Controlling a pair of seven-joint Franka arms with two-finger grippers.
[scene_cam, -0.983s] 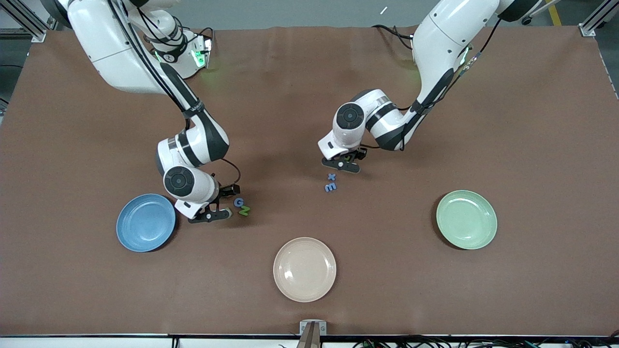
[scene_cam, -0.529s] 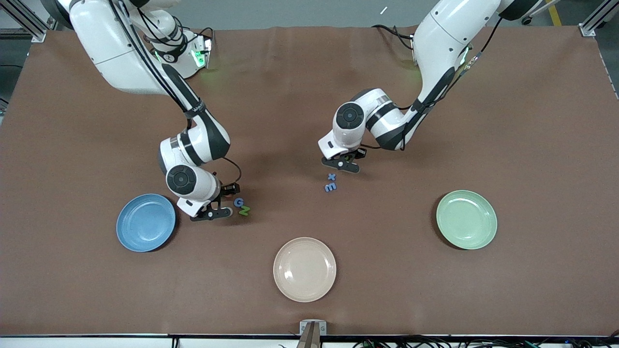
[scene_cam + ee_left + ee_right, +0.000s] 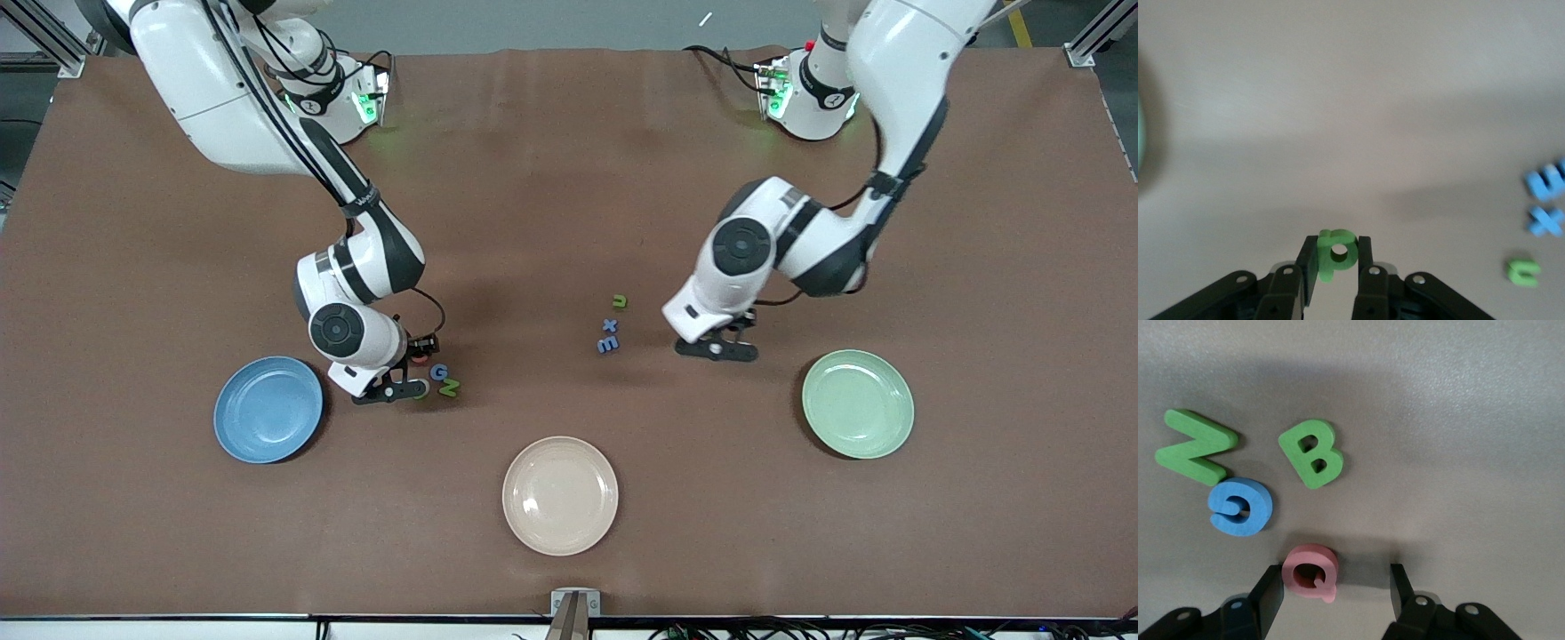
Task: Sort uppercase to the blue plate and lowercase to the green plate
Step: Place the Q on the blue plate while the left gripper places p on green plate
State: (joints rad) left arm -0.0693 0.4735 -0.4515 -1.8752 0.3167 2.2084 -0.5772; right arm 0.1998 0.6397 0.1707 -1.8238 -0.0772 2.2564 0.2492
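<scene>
Cream plate (image 3: 560, 495) sits nearest the front cam, mid-table. Farther back, blue plate (image 3: 268, 409) lies toward the right arm's end and green plate (image 3: 858, 404) toward the left arm's end; no letters on any plate.

Right gripper (image 3: 388, 392) is down at the table just beside the blue plate, on the side toward mid-table. Jaws spread. In the right wrist view the right gripper (image 3: 1331, 593) has a pink Q (image 3: 1311, 569) touching one finger, w/ a clear gap to the other finger. Blue G (image 3: 1240, 506), green N (image 3: 1196, 455) and green B (image 3: 1311, 453) lie flat close by, G and N touching, B apart. Front view shows the G (image 3: 438, 372) and N (image 3: 451, 387) just beside the gripper.

Left gripper (image 3: 717, 348) is over bare table btwn the lowercase cluster and the green plate. In the left wrist view the left gripper (image 3: 1337, 257) is pinching a green p (image 3: 1335, 253) upright btwn its fingertips.

Lowercase on the table, mid-table: blue m (image 3: 608, 343) nearest the cam, blue x (image 3: 610, 325) just beside it, green u (image 3: 620, 301) farthest.
</scene>
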